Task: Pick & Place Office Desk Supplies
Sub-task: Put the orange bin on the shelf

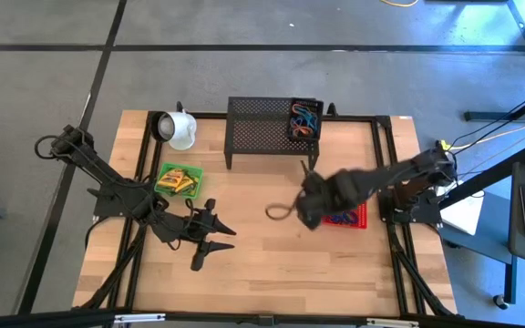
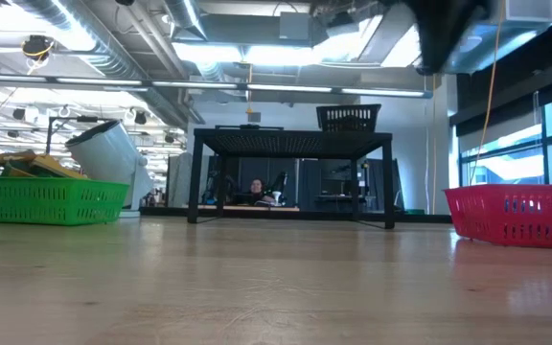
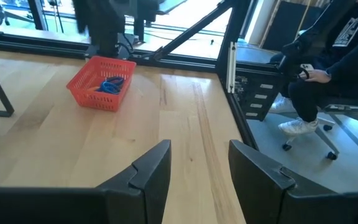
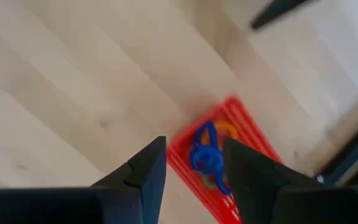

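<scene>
Hovering above the red basket [image 1: 354,219] near the worktop's right edge: right gripper [image 4: 194,163], fingers apart with nothing between them. Lying in that basket, seen past the fingers: blue rubber bands [image 4: 205,154] with an orange loop. Raised over the worktop [image 1: 272,264] toward the left front: left gripper [image 3: 199,163], fingers spread, empty. Sitting near the left edge: green basket [image 1: 179,179] with yellow-and-green crayon boxes [image 1: 181,180]. Lying tipped at the back left corner: white mug [image 1: 179,128]. Standing at the back edge: black mesh rack [image 1: 262,128], carrying a small black bin of coloured rubber bands [image 1: 303,119] on its right end.
</scene>
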`<state>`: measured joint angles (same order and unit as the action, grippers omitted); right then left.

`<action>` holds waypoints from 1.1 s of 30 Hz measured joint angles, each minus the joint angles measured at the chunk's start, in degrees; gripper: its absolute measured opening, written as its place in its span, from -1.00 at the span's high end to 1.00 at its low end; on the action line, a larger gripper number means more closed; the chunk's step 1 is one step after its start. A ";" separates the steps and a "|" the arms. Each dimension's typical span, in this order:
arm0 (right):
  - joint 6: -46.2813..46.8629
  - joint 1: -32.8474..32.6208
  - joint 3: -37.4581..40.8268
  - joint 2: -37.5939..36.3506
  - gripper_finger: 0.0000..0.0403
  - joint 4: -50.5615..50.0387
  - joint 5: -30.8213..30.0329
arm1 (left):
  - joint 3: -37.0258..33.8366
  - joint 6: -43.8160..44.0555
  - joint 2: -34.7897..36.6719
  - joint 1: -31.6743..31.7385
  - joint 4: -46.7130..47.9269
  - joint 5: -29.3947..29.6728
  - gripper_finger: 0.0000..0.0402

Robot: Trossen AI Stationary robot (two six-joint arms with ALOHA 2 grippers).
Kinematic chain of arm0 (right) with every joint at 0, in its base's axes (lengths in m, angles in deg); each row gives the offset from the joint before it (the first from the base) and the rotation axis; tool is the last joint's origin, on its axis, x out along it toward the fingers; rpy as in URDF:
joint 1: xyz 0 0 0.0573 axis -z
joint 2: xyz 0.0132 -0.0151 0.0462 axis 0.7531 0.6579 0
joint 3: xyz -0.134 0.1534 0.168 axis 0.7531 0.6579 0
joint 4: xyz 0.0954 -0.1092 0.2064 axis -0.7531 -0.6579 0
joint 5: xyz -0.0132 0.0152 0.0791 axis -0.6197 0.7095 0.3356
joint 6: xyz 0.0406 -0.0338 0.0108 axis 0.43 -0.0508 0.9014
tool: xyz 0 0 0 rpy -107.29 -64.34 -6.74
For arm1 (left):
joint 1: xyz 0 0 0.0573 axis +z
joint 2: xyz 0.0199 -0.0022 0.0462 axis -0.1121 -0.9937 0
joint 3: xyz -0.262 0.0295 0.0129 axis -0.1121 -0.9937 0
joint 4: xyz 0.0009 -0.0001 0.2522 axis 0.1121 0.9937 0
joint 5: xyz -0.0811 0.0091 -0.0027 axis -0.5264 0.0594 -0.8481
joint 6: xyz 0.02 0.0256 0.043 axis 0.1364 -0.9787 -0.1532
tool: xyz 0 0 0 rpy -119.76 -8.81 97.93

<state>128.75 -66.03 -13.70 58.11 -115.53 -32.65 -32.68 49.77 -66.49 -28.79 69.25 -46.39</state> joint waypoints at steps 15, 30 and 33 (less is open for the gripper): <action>21.25 -0.92 20.23 0.00 0.17 16.55 5.97 | 0.00 -0.17 0.00 0.00 0.00 0.07 0.23; 19.24 -0.22 25.04 0.00 0.15 24.91 1.49 | 0.00 -0.17 -0.02 0.01 1.32 0.15 0.23; 21.75 -0.02 25.72 -0.02 0.15 23.15 1.33 | 0.00 -0.17 -0.01 0.00 1.31 0.17 0.23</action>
<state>150.50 -66.05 12.02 58.09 -92.38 -31.32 -32.68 49.59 -66.50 -28.79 70.56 -46.21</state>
